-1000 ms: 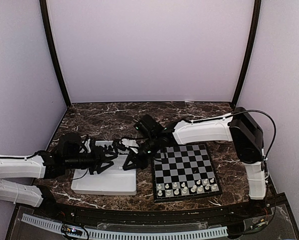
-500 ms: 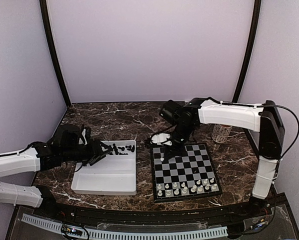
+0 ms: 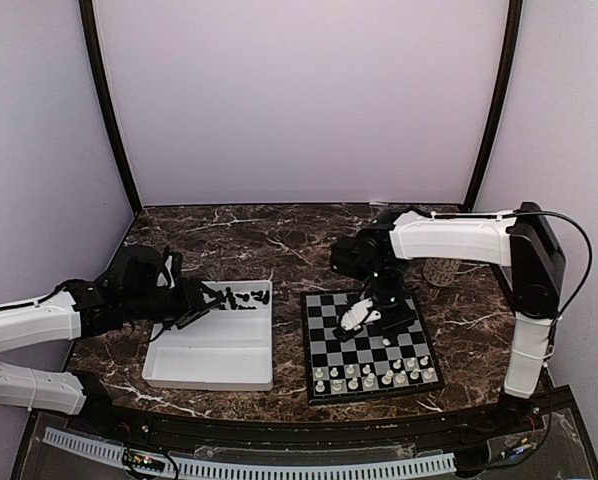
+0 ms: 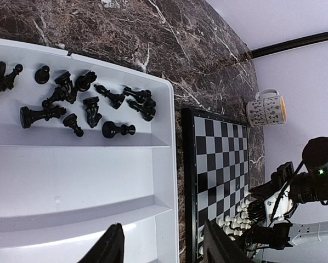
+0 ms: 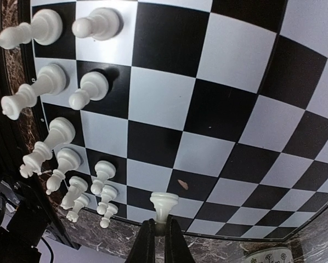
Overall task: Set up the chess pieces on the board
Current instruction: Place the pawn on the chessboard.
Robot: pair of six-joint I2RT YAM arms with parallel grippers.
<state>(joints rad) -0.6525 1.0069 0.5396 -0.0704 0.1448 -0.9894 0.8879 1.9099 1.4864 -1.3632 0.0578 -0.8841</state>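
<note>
- Moved since a second ago: right gripper [image 3: 363,316] off the tray [image 3: 214,362] and across to above the board [image 3: 324,345], now over its middle squares.
- Also pulled back: left gripper [image 3: 211,297], earlier deep over the tray, now at the tray's far-left corner; unchanged over the last half second.
- Right gripper clenched on a white piece [image 5: 163,201], stem pinched between the fingertips and base pointing at the board.
- Seen in the right wrist view hanging over the empty checkered squares; cannot tell whether touching the board.
- Left gripper released, fingers [image 4: 112,246] spread apart with nothing between them, hovering above the tray.
- Black pieces [image 4: 87,104] heaped in the tray's far compartment, most tipped on their sides, a few touching each other.
- White pieces [image 3: 374,377] already standing upright in two rows along the near edge of the board.
- Far rows of the board bare of pieces.
- Board flat on the bench [image 3: 229,240], just beside the tray on its right, with a narrow strip of marble between them.
- Patterned mug [image 4: 267,108] upright on the bench beyond the board's far-right corner, apart from it.
</note>
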